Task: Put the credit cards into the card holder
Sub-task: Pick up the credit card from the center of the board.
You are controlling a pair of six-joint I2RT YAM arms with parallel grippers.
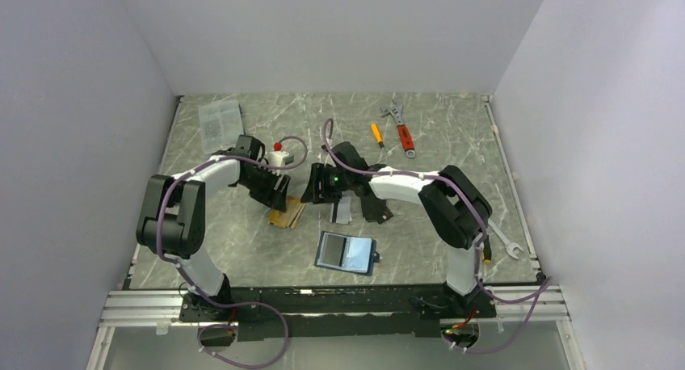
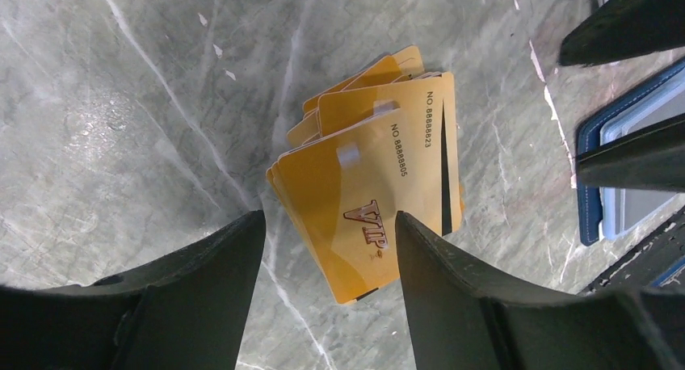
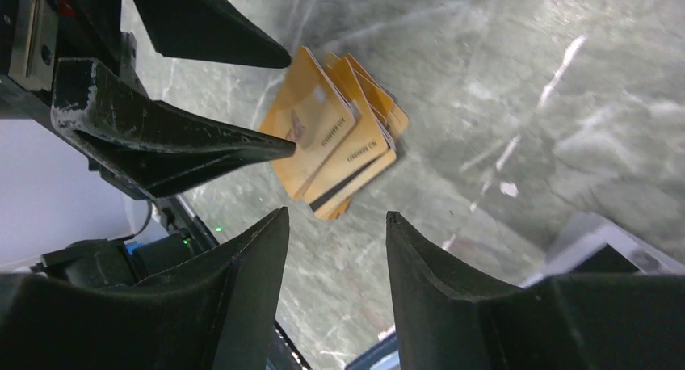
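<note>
From above, both arms are leaning in over the middle of the table (image 1: 242,257). The left gripper (image 1: 279,199) is hanging over the orange cards (image 1: 287,216), and the right gripper (image 1: 320,184) is just beside it. The card holder (image 1: 346,252) is lying open nearer the bases, likely so cards can slide in.

The left wrist view is showing the orange pile fanned out under wide, empty jaws. They are probably lining up to pinch one edge.

The right wrist view is showing its jaws apart too, holding nothing. They are pointing at the same pile, maybe to steady it.
</note>
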